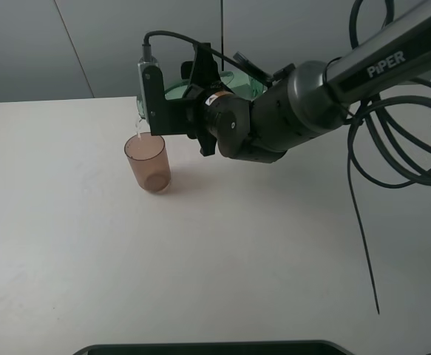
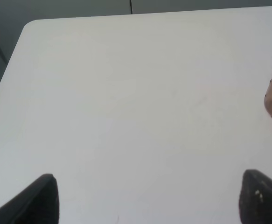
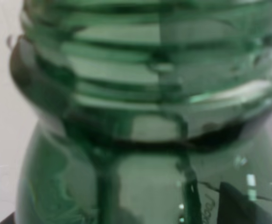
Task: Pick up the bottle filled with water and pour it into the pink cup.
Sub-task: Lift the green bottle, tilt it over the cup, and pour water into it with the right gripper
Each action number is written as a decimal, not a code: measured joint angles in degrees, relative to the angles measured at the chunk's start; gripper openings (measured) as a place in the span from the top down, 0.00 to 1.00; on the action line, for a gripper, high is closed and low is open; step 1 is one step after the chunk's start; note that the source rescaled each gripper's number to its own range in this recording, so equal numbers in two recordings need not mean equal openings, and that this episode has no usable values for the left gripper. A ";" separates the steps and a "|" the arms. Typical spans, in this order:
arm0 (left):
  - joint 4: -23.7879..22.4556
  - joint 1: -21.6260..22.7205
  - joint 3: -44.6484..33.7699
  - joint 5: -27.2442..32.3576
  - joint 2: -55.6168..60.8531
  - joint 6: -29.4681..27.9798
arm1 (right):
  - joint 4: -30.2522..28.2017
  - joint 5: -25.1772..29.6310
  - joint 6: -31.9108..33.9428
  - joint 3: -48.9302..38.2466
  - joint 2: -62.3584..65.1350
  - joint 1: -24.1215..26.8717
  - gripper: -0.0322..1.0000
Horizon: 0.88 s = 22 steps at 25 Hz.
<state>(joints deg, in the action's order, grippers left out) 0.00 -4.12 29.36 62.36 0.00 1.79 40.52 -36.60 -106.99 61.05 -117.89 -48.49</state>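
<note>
Lying almost level above the far part of the desk (image 1: 222, 251), the bottle (image 1: 174, 90) is pointing its threaded, capless neck toward the left edge, its long axis running left to right. A thin stream of water (image 1: 137, 127) is falling into the pink cup (image 1: 147, 164), which is standing upright just below the neck. The right gripper (image 1: 199, 96) is clamping the bottle's body behind the neck. The left gripper (image 2: 147, 200) is hovering with fingers spread wide and nothing between them

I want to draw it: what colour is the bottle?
The bottle is see-through green; the right wrist view shows it best.
</note>
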 joint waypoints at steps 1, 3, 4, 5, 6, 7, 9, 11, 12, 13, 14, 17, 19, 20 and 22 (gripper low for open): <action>0.00 0.00 0.00 0.00 0.00 0.00 | -0.23 0.00 0.00 0.00 0.00 0.00 0.97; 0.00 0.00 0.00 0.00 0.00 0.00 | -0.44 0.10 -0.12 0.00 0.00 0.00 0.97; 0.00 0.00 0.00 0.00 0.00 0.00 | -0.44 0.10 -0.55 0.00 0.00 0.00 0.97; 0.00 0.00 0.00 0.00 0.00 0.00 | -0.44 0.10 -1.09 0.00 0.00 0.00 0.97; 0.00 0.00 0.00 0.00 0.00 0.00 | -0.44 0.10 -1.54 0.00 0.00 0.00 0.97; 0.00 0.00 0.00 0.00 0.00 0.00 | -0.44 0.10 -2.00 0.00 0.00 0.00 0.97; 0.00 0.00 0.00 0.00 0.00 0.00 | -0.57 0.10 -2.12 0.00 0.00 0.00 0.97; 0.00 0.00 0.00 0.00 0.00 0.00 | -0.57 0.10 -2.35 0.00 0.00 0.00 0.97; 0.00 0.00 0.00 0.00 0.00 0.00 | -0.57 0.10 -2.48 0.00 0.00 0.00 0.97; 0.00 0.00 0.00 0.00 0.00 0.00 | -0.57 0.10 -2.73 0.00 0.00 0.00 0.97; 0.00 0.00 0.00 0.00 0.00 0.00 | -0.57 0.10 -3.24 0.00 0.00 0.00 0.97; 0.00 0.00 0.00 0.00 0.00 0.00 | -0.57 0.10 -4.13 0.00 0.00 0.00 0.97; 0.00 0.00 0.00 0.00 0.00 0.00 | -0.57 0.10 -4.38 0.00 0.00 0.00 0.97; 0.00 0.00 0.00 0.00 0.00 0.00 | -0.57 0.10 -4.42 0.00 0.00 0.00 0.97; 0.00 0.00 0.00 0.00 0.00 0.00 | -0.57 0.10 -4.51 0.00 0.00 0.00 0.97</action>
<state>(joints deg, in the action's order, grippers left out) 0.00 -4.12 29.36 62.36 0.00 1.79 39.95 -36.49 -111.50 61.05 -117.89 -48.49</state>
